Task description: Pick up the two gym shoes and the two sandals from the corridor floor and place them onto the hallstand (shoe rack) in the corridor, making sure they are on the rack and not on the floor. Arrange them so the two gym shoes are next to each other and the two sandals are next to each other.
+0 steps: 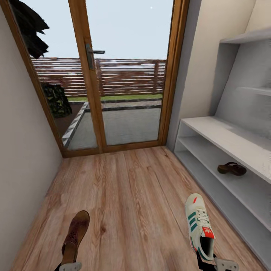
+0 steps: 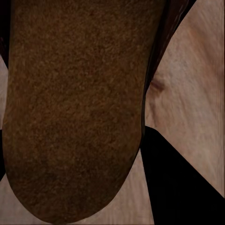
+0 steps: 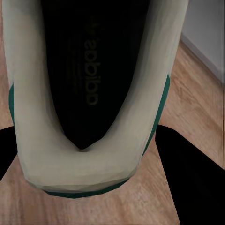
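Observation:
My left gripper is shut on the heel of a dark-brown sandal, which points forward over the corridor floor. Its rough brown sole lies between the dark fingers. My right gripper is shut on the heel of an off-white gym shoe with green stripes. The shoe's dark opening faces the right wrist camera, with a finger on each side. The second sandal lies on the lower shelf of the pale-grey hallstand at the right. The other gym shoe is out of view.
A glazed wooden door closes the corridor's far end. A plain wall runs along the left. The hallstand's upper shelves jut out at the upper right. Open plank floor stretches from the held shoes to the door.

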